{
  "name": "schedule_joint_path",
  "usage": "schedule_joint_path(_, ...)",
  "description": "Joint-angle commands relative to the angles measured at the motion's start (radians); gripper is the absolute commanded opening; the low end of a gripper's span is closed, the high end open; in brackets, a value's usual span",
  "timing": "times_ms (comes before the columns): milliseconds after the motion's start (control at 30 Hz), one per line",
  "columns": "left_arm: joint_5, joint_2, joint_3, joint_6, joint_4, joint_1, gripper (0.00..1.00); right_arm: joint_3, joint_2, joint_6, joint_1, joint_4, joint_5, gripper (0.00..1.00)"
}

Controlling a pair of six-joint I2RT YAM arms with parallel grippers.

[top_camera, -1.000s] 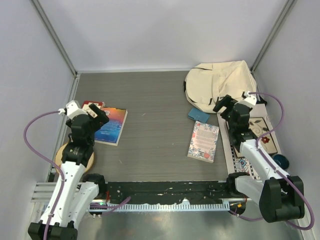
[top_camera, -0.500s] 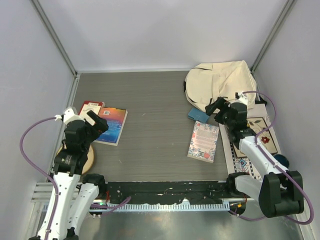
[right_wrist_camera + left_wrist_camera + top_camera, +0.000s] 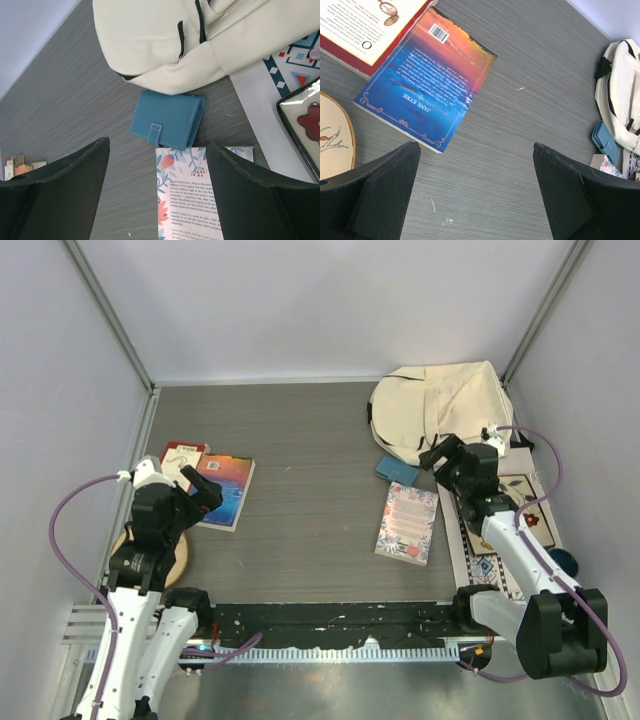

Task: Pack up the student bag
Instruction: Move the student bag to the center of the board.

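Note:
The student bag (image 3: 440,410) lies at the back right, cream with black zip lines, and its lower edge fills the top of the right wrist view (image 3: 200,40). A blue wallet (image 3: 398,471) rests against its near edge (image 3: 167,119), touching a floral book (image 3: 407,522) just in front. My right gripper (image 3: 440,454) hovers open over the wallet and the book's top (image 3: 157,145), with nothing between its fingers. My left gripper (image 3: 197,492) is open over bare table (image 3: 476,150) beside a blue book (image 3: 427,90).
A red and white book (image 3: 182,455) lies beside the blue book. A round wooden disc (image 3: 150,550) sits under the left arm. A patterned mat (image 3: 490,540) at the right carries a flower tray (image 3: 525,508), with a dark mug (image 3: 562,562) close by. Walls enclose three sides.
The left arm drew back toward its base and sank lower. The right gripper swung left toward the bag's near edge, then eased slightly back; both stay open.

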Motion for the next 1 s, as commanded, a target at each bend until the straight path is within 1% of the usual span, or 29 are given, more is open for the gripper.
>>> schedule_joint_path(0,0.05,0.026,0.004,0.018,0.033,0.001,1.0,0.111,0.056,0.078,-0.01,-0.028,0.112,0.82)
schedule_joint_path(200,0.089,0.053,0.012,0.037,0.005,0.001,1.0,0.186,0.237,0.177,-0.039,-0.044,0.208,0.84)
schedule_joint_path(333,0.106,0.013,-0.023,0.017,0.01,0.001,1.0,0.229,0.346,0.214,-0.068,-0.045,0.207,0.86)
schedule_joint_path(500,0.116,-0.013,-0.049,-0.001,0.037,0.001,1.0,0.275,0.469,0.232,-0.122,-0.036,0.205,0.86)
schedule_joint_path(533,0.115,-0.013,-0.053,-0.001,0.039,0.001,1.0,0.274,0.486,0.232,-0.133,0.009,0.196,0.86)
schedule_joint_path(600,0.119,-0.004,-0.056,0.0,0.042,0.001,1.0,0.286,0.513,0.238,-0.142,0.034,0.179,0.86)
schedule_joint_path(733,0.138,0.014,-0.074,-0.003,0.063,0.001,1.0,0.335,0.598,0.246,-0.154,0.042,0.172,0.86)
schedule_joint_path(867,0.141,0.026,-0.085,-0.003,0.068,0.001,1.0,0.367,0.639,0.263,-0.167,0.042,0.169,0.86)
schedule_joint_path(900,0.142,0.028,-0.086,-0.006,0.068,0.0,0.99,0.375,0.645,0.266,-0.168,0.074,0.167,0.86)
schedule_joint_path(967,0.141,0.027,-0.092,-0.008,0.072,0.001,1.0,0.387,0.667,0.269,-0.17,0.079,0.163,0.86)
